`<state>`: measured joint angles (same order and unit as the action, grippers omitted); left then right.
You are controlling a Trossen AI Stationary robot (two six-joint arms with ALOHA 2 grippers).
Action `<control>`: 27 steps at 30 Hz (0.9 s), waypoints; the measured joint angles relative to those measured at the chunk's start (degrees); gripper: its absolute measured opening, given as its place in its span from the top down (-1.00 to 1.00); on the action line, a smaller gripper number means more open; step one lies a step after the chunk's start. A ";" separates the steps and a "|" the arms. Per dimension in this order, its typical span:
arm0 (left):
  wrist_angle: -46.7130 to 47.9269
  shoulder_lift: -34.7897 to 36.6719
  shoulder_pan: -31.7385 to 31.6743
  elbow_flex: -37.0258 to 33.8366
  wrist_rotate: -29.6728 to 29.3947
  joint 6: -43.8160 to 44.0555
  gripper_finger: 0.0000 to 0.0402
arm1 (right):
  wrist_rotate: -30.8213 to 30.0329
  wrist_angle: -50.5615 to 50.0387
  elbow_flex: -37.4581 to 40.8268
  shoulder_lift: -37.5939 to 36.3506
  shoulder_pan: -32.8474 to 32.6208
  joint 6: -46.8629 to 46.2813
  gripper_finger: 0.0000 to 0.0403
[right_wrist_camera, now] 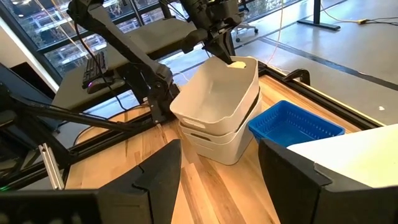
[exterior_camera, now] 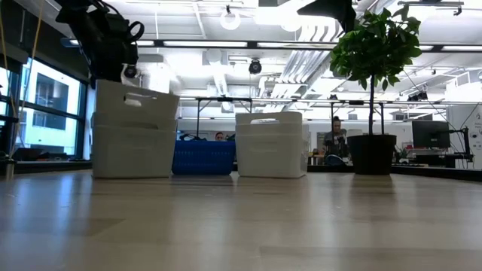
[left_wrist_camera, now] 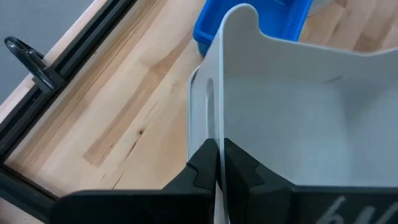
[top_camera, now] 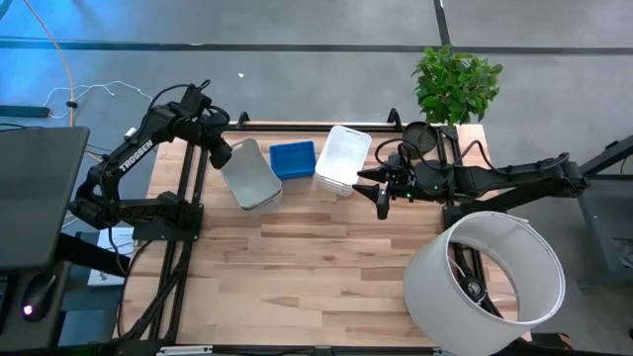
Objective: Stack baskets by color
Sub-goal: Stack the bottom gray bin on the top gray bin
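1. High view: three groups of baskets stand in a row near the far edge of the wooden table (top_camera: 297, 267).
2. Toward the far left corner sits a stack of translucent grey baskets (top_camera: 253, 176); its top basket is tilted, not seated flat.
3. The left tool (top_camera: 224, 150) is clamped on the end wall of that top basket, one finger inside the wall and one outside, as the left wrist view shows at its fingers (left_wrist_camera: 200, 167).
4. A single blue perforated basket (top_camera: 293, 159) stands just beside the grey stack, in the middle of the row.
5. On its other side stands a stack of white baskets (top_camera: 342, 159), close to the blue one.
6. The right tool (top_camera: 381, 188) hovers just beside the white stack on the side toward the right edge, its fingers partly open and holding nothing.
7. In the right wrist view the fingers (right_wrist_camera: 163, 168) frame the grey stack and the blue basket across the table.
8. A black plant pot (top_camera: 425, 136) with a green plant occupies the far right corner.
9. A large white cylinder (top_camera: 485, 269) lies near the near right corner.
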<state>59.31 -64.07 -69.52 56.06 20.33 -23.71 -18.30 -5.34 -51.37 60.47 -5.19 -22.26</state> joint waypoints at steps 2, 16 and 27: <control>0.00 0.00 0.00 -0.01 -0.06 0.28 1.00 | -0.16 0.00 0.00 0.00 0.00 0.00 0.00; 0.35 -0.04 0.33 0.00 1.08 2.54 1.00 | -0.18 0.00 0.00 0.00 0.00 0.07 0.00; 0.46 -0.04 0.33 0.01 1.30 2.54 0.65 | -0.18 0.00 0.00 0.00 0.02 0.17 0.00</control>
<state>59.77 -64.12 -69.18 56.07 21.63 -21.17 -18.48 -5.34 -51.37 60.47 -5.17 -22.09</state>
